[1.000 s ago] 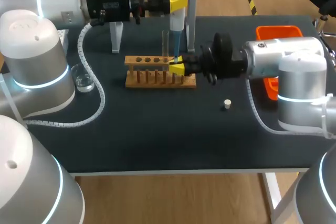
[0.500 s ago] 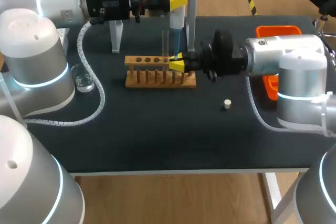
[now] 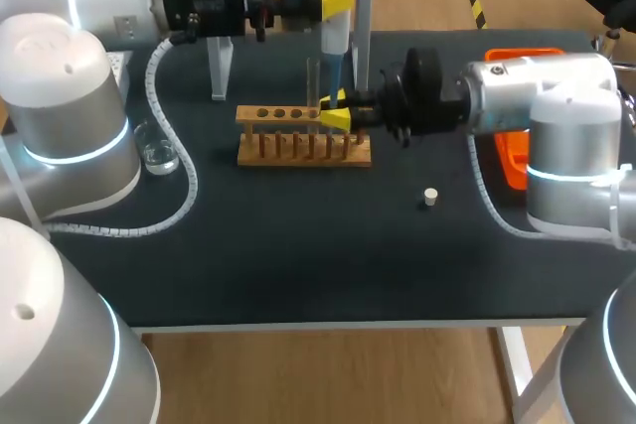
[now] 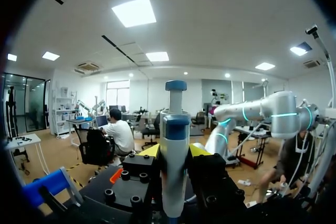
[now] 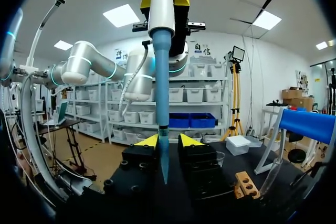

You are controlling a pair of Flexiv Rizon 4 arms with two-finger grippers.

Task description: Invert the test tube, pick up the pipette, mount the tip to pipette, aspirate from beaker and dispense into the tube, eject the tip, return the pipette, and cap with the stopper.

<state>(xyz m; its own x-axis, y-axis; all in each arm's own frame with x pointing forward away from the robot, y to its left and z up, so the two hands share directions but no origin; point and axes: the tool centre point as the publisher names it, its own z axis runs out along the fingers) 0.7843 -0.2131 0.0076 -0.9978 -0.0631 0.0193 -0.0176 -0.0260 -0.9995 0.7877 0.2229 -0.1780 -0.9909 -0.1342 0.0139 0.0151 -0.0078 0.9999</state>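
Note:
My left gripper (image 3: 338, 4) is shut on the white pipette (image 3: 335, 37) and holds it upright above the wooden rack (image 3: 298, 149). In the left wrist view the pipette (image 4: 174, 171) stands between the yellow tips of my left gripper (image 4: 174, 153). A long blue tip (image 5: 162, 87) hangs from the pipette and ends between the fingers of my right gripper (image 5: 169, 141), which stand open beside it. Seen from the head camera, my right gripper (image 3: 333, 111) is at the rack's right end. A clear test tube (image 3: 312, 81) stands upright in the rack. The white stopper (image 3: 429, 197) lies on the table.
A glass beaker (image 3: 157, 152) with liquid stands at the left, near my left arm's cable. The pipette stand (image 3: 220, 67) with its blue top is behind the rack. An orange bin (image 3: 515, 161) sits at the right, partly behind my right arm.
My right gripper has let go of the blue tip, its fingers now apart, and has shifted slightly away from the rack's front. The left arm and pipette have stayed in place.

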